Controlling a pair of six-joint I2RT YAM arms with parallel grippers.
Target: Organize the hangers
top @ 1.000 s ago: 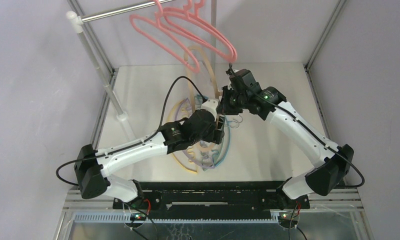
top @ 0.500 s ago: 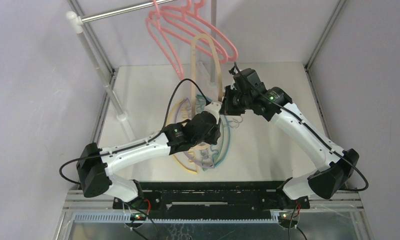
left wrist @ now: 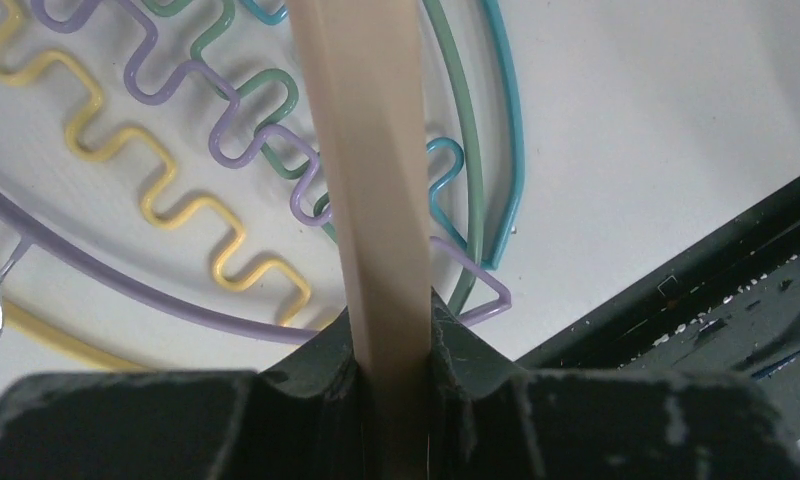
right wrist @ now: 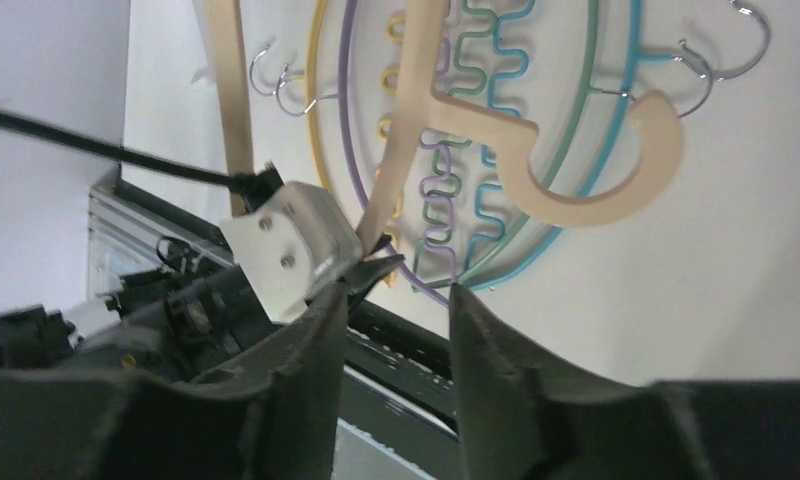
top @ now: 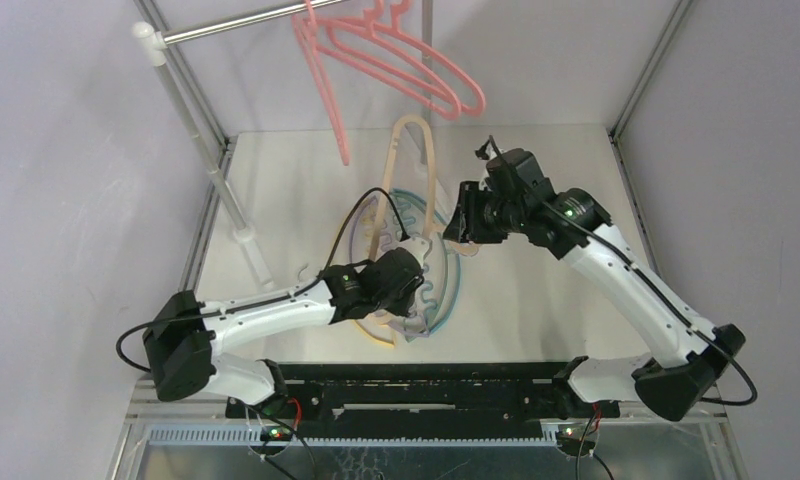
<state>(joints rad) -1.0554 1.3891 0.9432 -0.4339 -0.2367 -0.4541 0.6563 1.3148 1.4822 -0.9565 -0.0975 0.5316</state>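
Your left gripper (left wrist: 391,350) is clamped on the tan hanger (left wrist: 371,200), a flat, smooth plastic band with a broad hook, held up over the table (top: 546,290). Your right gripper (right wrist: 396,300) sits near it, jaws apart and holding nothing. Three pink hangers (top: 416,80) hang on the rail (top: 236,22), and the thin wavy hangers (left wrist: 224,155), yellow, lavender, green and teal, lie stacked below.

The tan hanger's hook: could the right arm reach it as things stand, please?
Probably yes: the right gripper has open, empty jaws, the tan hanger's hook sits unobstructed ahead of them, and the left gripper clamps that hanger.
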